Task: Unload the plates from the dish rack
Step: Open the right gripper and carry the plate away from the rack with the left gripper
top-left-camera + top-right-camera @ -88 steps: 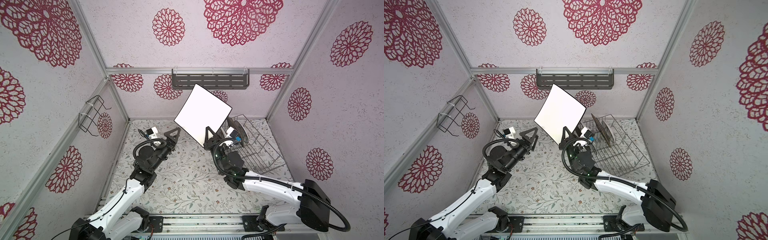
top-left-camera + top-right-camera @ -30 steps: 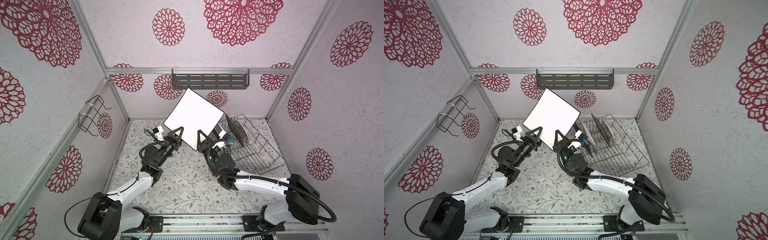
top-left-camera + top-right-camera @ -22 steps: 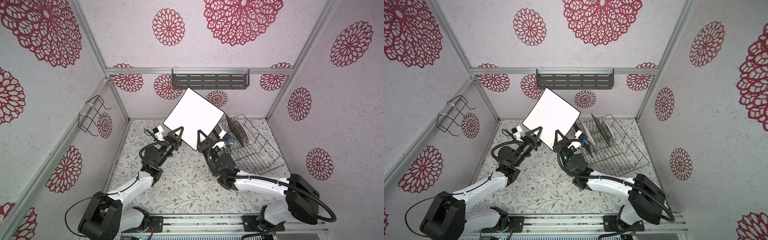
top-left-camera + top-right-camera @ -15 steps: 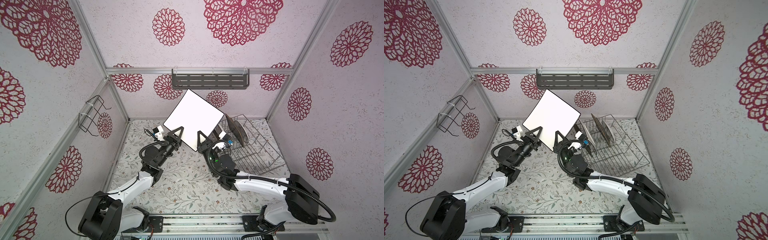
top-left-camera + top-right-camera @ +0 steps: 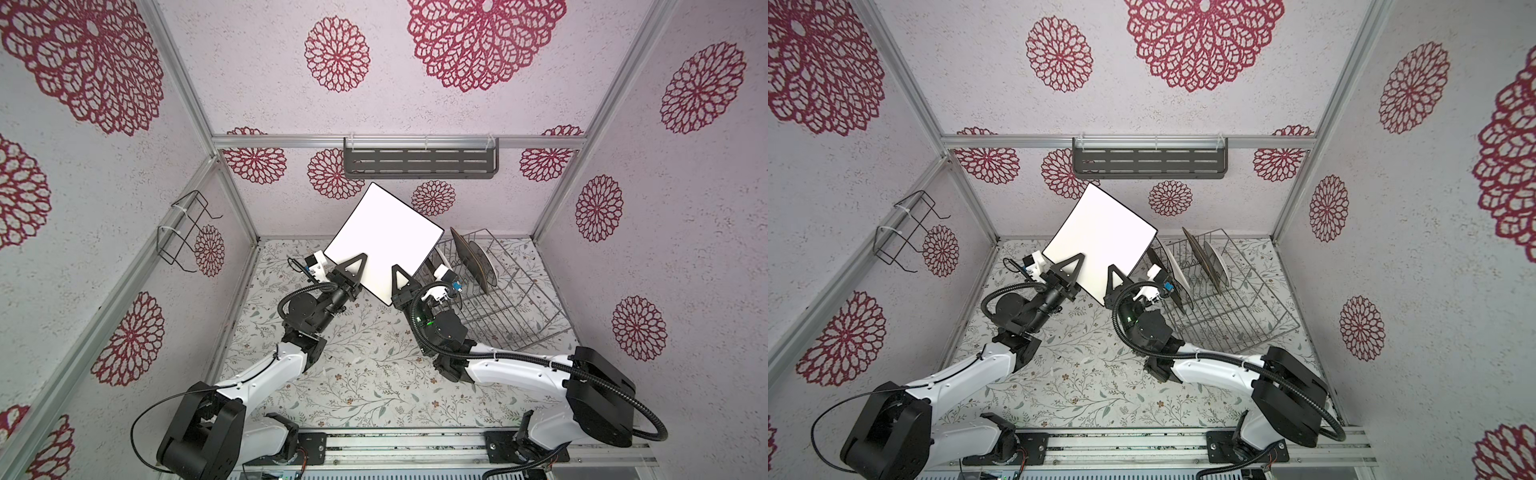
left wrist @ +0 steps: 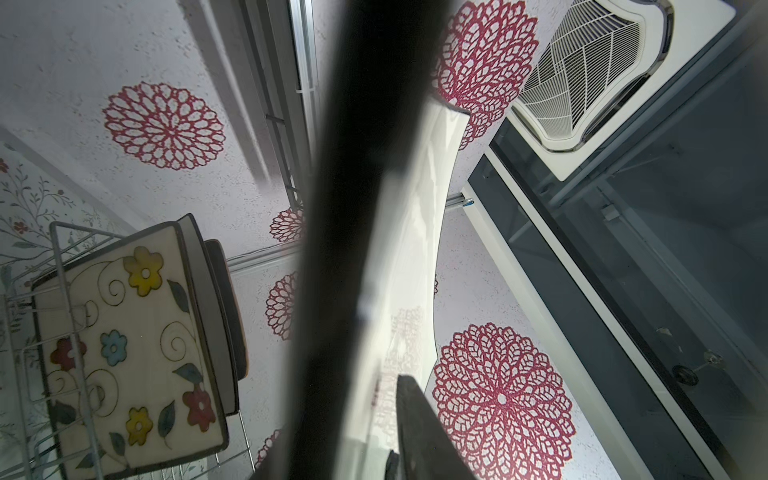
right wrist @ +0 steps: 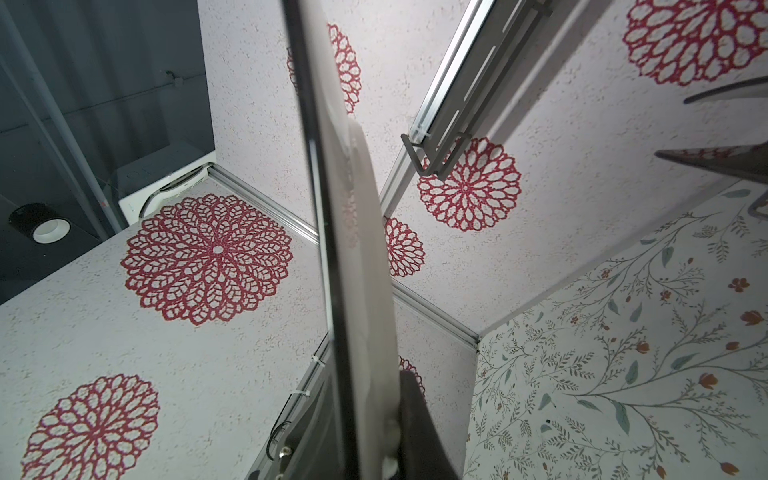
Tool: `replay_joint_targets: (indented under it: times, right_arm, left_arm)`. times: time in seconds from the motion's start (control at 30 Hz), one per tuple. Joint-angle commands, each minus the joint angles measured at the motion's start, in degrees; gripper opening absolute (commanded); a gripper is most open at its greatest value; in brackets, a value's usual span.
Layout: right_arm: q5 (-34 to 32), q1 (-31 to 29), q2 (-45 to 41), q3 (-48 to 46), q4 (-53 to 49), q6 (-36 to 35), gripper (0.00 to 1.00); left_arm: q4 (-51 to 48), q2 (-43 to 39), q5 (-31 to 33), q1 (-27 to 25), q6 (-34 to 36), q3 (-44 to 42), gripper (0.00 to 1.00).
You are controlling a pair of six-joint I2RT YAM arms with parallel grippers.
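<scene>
A white square plate [image 5: 384, 232] with a dark rim hangs tilted in the air over the table's middle, in both top views. My right gripper [image 5: 395, 270] is shut on its lower right edge. My left gripper [image 5: 360, 259] is closing on its lower left edge; one finger [image 6: 415, 415] lies on the white face. The silver wire dish rack [image 5: 511, 299] stands at the back right. In it stand a cream floral plate [image 6: 124, 353], a dark plate [image 5: 1196, 257] and a round white plate [image 5: 1219, 266], all upright.
A dark grey slotted shelf [image 5: 419, 160] hangs on the back wall, just above the raised plate. A small black wire holder [image 5: 183, 232] is fixed to the left wall. The floral table top [image 5: 374, 374] lies bare in front of both arms.
My right gripper carried the white plate to the left and my left arm moved to meet it. The left fingers are now closing on the plate's edge; the plate has stayed put.
</scene>
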State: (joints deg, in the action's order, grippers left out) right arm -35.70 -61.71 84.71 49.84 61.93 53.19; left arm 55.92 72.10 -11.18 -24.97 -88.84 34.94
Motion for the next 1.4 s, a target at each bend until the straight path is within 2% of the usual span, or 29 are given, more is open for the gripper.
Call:
replay_joint_targets:
  times: [0.0,0.17,0.4,0.43,0.5,0.6,0.7,1.07,1.23,1.37]
  right_arm:
    - [1.5,-0.5,-2.4,2.0,12.5,1.0,0.0]
    - [1.9,-0.5,-2.6,2.1,11.7,1.1,0.0]
    - [1.9,-0.4,-3.6,2.2,8.2,0.6,0.0]
    - [2.0,-0.4,-3.7,2.1,8.0,0.4,0.02]
    - [2.2,-0.4,-3.9,1.8,7.9,0.0,0.18]
    - [2.0,-0.4,-4.4,1.0,7.9,-0.3,0.36]
    - [0.7,-0.4,-5.0,0.0,8.2,0.2,0.46]
    - [-1.4,-0.3,-7.0,-1.9,5.6,0.2,0.59]
    - [-2.7,0.0,-8.0,-3.3,4.1,0.4,0.61]
    - [-3.7,0.4,-8.7,-2.5,0.1,0.3,0.62]
  left_arm:
    - [3.0,0.6,0.1,-0.1,0.0,-0.6,0.25]
    - [3.4,0.6,0.2,0.0,0.2,-1.0,0.2]
    - [3.4,0.2,1.0,0.0,0.2,-1.7,0.04]
    - [3.4,0.2,1.2,-0.1,0.2,-1.7,0.02]
    - [3.7,0.3,1.6,0.0,0.2,-1.5,0.0]
    - [4.1,0.7,1.4,0.1,0.4,-0.6,0.0]
    - [4.0,1.0,1.7,0.2,0.8,0.2,0.0]
    - [3.0,-0.1,1.4,2.9,0.9,2.4,0.0]
    - [-0.4,-3.9,1.9,5.5,1.4,1.8,0.0]
    - [-7.2,-9.2,4.3,8.4,4.1,0.5,0.0]
